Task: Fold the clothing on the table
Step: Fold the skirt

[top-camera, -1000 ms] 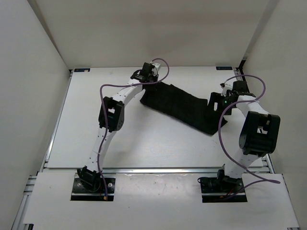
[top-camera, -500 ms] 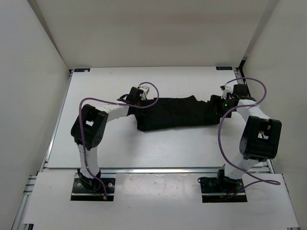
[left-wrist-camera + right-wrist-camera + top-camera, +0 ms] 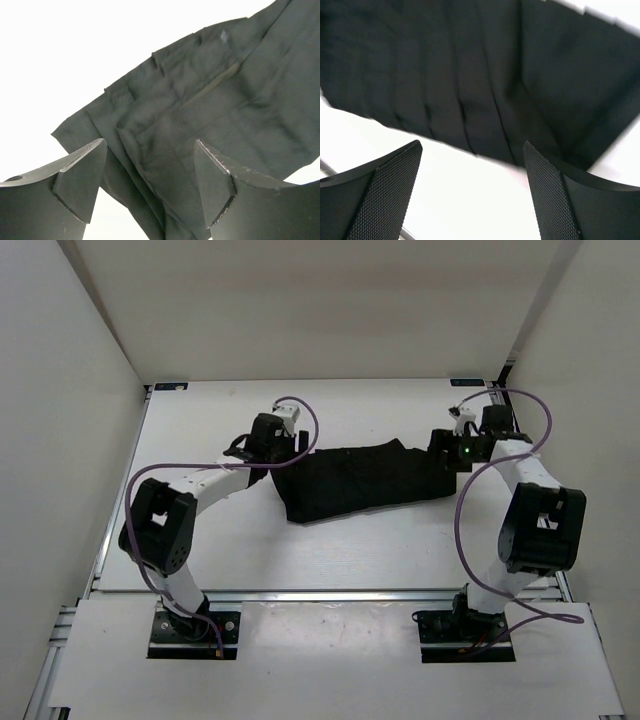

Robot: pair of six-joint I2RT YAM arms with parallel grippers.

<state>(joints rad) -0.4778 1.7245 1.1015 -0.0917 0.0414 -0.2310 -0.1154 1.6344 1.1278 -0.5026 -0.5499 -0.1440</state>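
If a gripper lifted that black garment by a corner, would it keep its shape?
Probably not: the clothing lies in soft wrinkles and pleats, so it would likely droop from the held point. It looks thin, so probably light. Pushed across the table, it would likely bunch rather than slide whole.

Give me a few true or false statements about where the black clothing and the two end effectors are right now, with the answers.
1. The clothing lies stretched out on the table between the two arms. True.
2. The left end effector is clamped shut on the clothing. False: its jaws stand apart, and the fabric shows beyond them.
3. The right end effector is open. True.
4. The clothing hangs over the table's near edge. False: it lies wholly on the tabletop.
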